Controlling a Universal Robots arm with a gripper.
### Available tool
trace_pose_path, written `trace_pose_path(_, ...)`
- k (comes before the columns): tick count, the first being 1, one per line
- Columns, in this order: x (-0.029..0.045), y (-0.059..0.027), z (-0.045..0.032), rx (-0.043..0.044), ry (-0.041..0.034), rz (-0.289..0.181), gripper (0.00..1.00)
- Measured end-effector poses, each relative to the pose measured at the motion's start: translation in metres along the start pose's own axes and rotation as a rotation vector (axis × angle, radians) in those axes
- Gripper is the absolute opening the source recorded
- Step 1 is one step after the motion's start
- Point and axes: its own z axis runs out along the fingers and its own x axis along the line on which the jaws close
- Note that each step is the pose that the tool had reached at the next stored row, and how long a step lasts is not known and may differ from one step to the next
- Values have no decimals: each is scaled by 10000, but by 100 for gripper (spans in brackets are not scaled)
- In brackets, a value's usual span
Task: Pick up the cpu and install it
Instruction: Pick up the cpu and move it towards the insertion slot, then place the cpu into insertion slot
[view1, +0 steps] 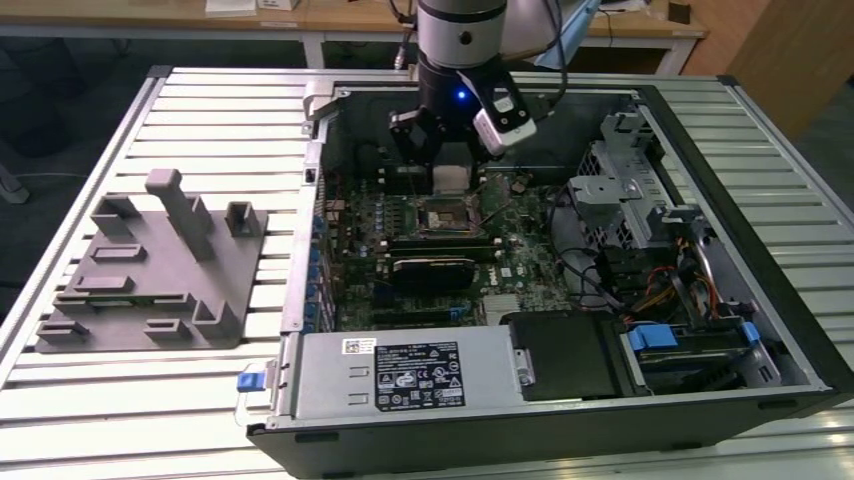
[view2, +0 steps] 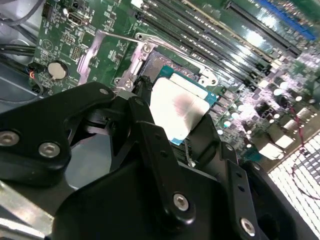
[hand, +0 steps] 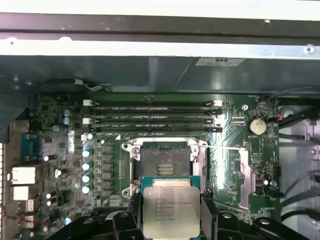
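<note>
- Black gripper links crowd the front of the second wrist view. Its jaws are closed on two opposite edges of the cpu, which it carries flat with the metal top facing up.
- In the first wrist view the cpu hangs inside the computer case, over the near edge of the open socket on the motherboard. It is not seated, and I cannot tell how high it rides above the socket.
- The socket's clamp plate is folded out to one side and its thin lever stands free, so the contact field is bare.
- Main risk, as I judge it: the cpu comes down off-centre or turned the wrong way. A corner would then land on the socket frame or scrape the bare contacts, which probably bend easily.
- Any edge notches are hidden by the jaws, so the cpu's orientation cannot be checked from here.
- The grip is on thin edges, so a small slip could tilt the cpu and one side would meet the socket first.
- The jaws may reach below the cpu's sides and strike the frame or the opened plate before the cpu is down.
- Letting go too high would drop it askew.
- Memory slots lie just past the socket. The grey block sits on the bench, well apart.
</note>
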Motion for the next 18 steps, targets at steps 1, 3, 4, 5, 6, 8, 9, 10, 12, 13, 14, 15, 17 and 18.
trace_pose_path(1, -2, 5, 17, 1, 4, 0, 55)
trace_pose_path(3, -5, 16, 53, 3, 14, 1, 55)
trace_pose_path(4, -7, 21, 69, 3, 18, 1, 55)
trace_pose_path(5, -9, 24, 84, 4, 22, 2, 55)
trace_pose_path(6, -11, 27, 97, 5, 27, 3, 55)
trace_pose_path(8, -16, 32, 109, 5, 32, 2, 55)
trace_pose_path(9, -17, 32, 109, 5, 32, 3, 55)
trace_pose_path(10, -17, 31, 109, 6, 33, 4, 55)
trace_pose_path(12, -19, 31, 109, 5, 32, 3, 55)
trace_pose_path(13, -19, 32, 110, 4, 32, 3, 55)
trace_pose_path(14, -19, 31, 109, 5, 32, 3, 55)
trace_pose_path(15, -19, 31, 109, 5, 32, 2, 55)
trace_pose_path(17, -19, 31, 109, 5, 32, 3, 55)
trace_pose_path(18, -20, 32, 109, 5, 32, 2, 55)
